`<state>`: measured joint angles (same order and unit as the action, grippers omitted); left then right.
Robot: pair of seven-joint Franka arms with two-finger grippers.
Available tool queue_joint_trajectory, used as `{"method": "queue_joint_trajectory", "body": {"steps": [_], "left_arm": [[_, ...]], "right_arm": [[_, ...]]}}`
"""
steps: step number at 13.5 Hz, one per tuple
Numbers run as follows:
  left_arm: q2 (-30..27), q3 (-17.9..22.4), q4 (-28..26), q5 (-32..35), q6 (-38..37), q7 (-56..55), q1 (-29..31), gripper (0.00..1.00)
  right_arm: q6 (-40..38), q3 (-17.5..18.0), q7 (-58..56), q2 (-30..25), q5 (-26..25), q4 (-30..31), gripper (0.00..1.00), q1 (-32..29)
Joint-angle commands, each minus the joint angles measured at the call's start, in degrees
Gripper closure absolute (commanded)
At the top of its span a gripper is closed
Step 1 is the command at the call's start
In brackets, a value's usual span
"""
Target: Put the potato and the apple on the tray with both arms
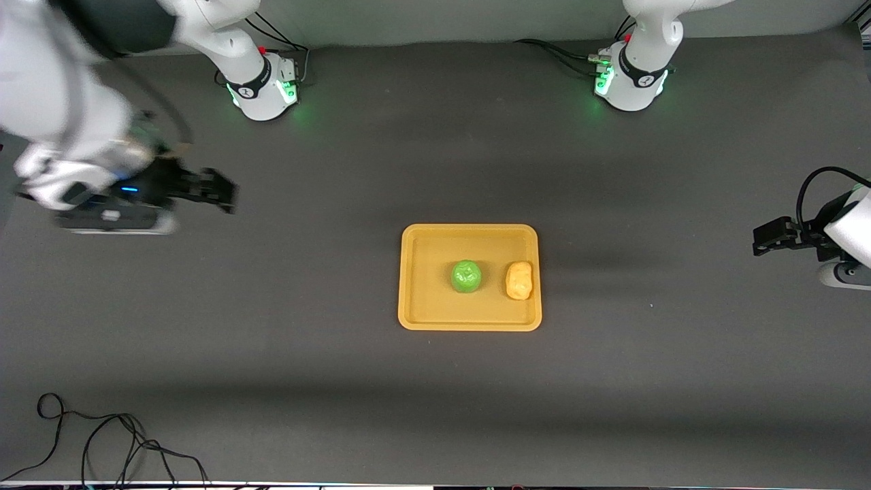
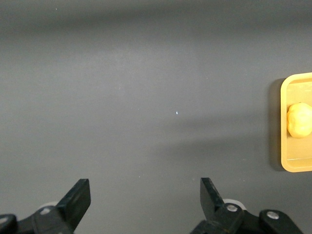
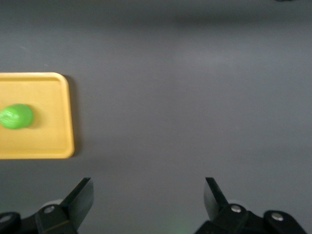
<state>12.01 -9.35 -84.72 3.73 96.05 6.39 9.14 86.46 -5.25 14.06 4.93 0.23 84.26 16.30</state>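
Apple (image 1: 466, 276) and potato (image 1: 519, 280) sit side by side on the tray (image 1: 422, 299), so the job looks done. Left gripper (image 1: 765, 238) and right gripper (image 1: 221, 190) hang wide open and empty, well apart from it over bare table at their own ends.

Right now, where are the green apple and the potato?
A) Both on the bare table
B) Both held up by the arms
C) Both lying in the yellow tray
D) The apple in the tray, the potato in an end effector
C: the apple and the potato lie side by side inside the tray, and both end effectors are open, empty and off to the sides.
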Motion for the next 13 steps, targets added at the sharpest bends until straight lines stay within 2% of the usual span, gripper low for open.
{"method": "queue_joint_trajectory", "body": {"steps": [1,5,13], "left_arm": [[1.26,0.12,2.54,0.14,-2.01,-0.50,-0.53,0.00],[1.79,0.04,2.63,0.67,-3.50,-0.76,-0.70,0.00],[1.88,0.04,3.95,-0.04,-3.50,-1.03,-0.62,0.00]], "right_arm": [[1.43,1.38,-7.18,-2.64,1.44,4.60,0.00,-7.83],[2.04,2.26,-12.11,-2.55,0.82,4.51,0.00,-14.52],[2.31,1.65,-13.01,-1.85,0.56,3.89,0.00,-14.28]]}}
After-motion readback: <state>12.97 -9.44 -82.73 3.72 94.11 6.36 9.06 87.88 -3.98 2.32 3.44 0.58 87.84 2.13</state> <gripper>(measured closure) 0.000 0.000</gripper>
